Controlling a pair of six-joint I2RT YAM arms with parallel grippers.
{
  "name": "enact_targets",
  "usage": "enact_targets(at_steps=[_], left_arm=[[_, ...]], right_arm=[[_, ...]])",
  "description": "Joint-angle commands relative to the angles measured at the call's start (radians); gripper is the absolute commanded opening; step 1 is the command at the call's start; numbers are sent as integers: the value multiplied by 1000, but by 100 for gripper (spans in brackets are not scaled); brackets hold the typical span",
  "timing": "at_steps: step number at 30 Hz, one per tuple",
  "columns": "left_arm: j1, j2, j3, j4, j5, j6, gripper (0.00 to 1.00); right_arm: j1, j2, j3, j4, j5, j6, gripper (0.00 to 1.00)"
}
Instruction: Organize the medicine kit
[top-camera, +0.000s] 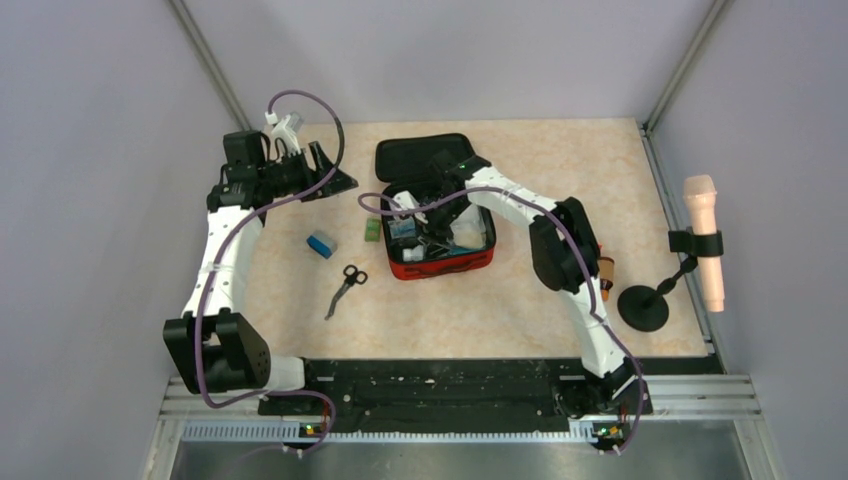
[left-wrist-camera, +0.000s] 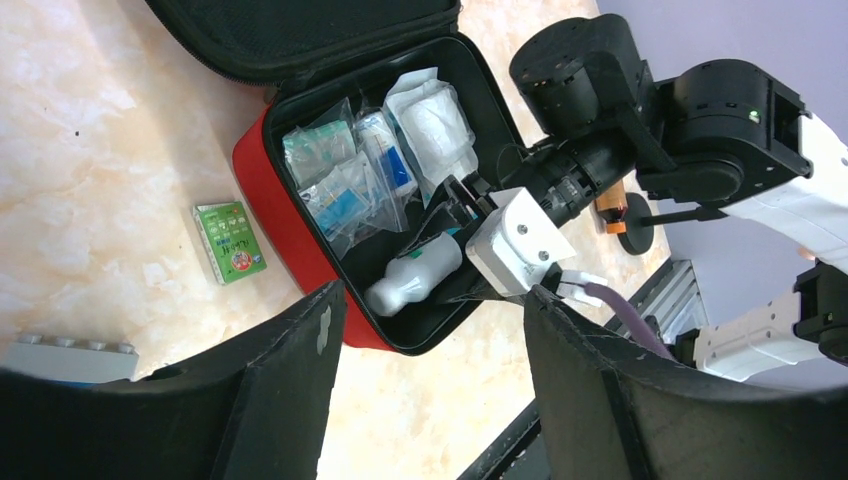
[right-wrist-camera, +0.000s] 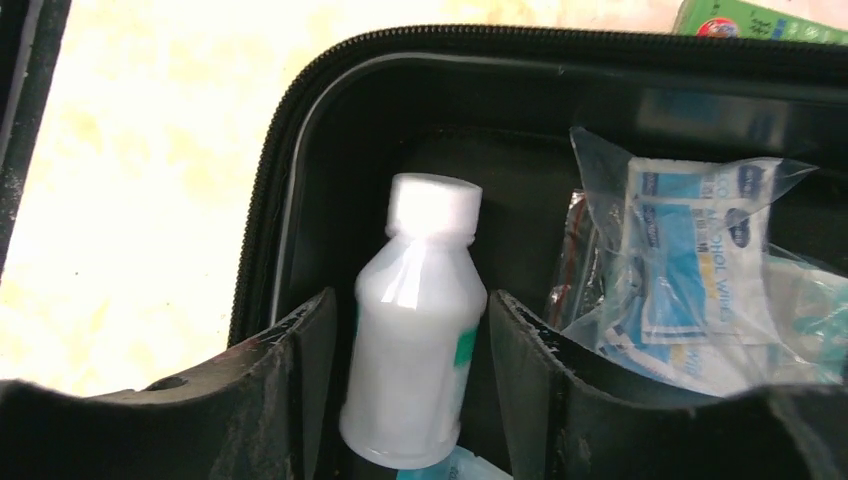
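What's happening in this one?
The right gripper is down inside the open medicine kit, straddling a white bottle that lies in the case; whether it actually grips the bottle is unclear. The left gripper hangs open and empty off to the side. A green box, a blue box and scissors lie on the table outside the kit.

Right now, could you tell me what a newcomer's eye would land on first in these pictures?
The open red kit in the middle of the table stands out first, with the right gripper down inside it, straddling a white bottle. To the left of the kit, scissors, a blue box and a green box lie loose. The left gripper hangs open at the far left.
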Motion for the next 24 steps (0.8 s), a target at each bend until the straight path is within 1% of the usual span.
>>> enact_targets(at_steps=[1, 7, 10, 12, 13, 16, 18, 20, 24], left_arm=[[5, -7, 6, 48, 6, 0, 70], [5, 14, 5, 73, 13, -17, 69], [5, 21, 14, 78, 14, -23, 69], [5, 23, 22, 75, 11, -23, 69], [5, 23, 21, 75, 7, -23, 68], [5, 22, 21, 75, -10, -23, 68], [5, 25, 20, 76, -22, -23, 68], [5, 32, 24, 76, -35, -26, 68], [2, 50, 39, 78, -65, -38, 68]], right_arm=[[7, -8, 89, -10, -61, 76, 59], [-26, -29, 147, -12, -94, 164, 60], [-40, -70, 171, 1, -99, 218, 60], [-54, -124, 154, 57, -72, 309, 59], [-64, -162, 123, 113, -45, 380, 58], [-112, -312, -41, 307, 22, 564, 59], [-151, -410, -153, 435, 96, 673, 59], [-200, -497, -250, 524, 211, 768, 58], [-260, -664, -419, 597, 519, 902, 58]])
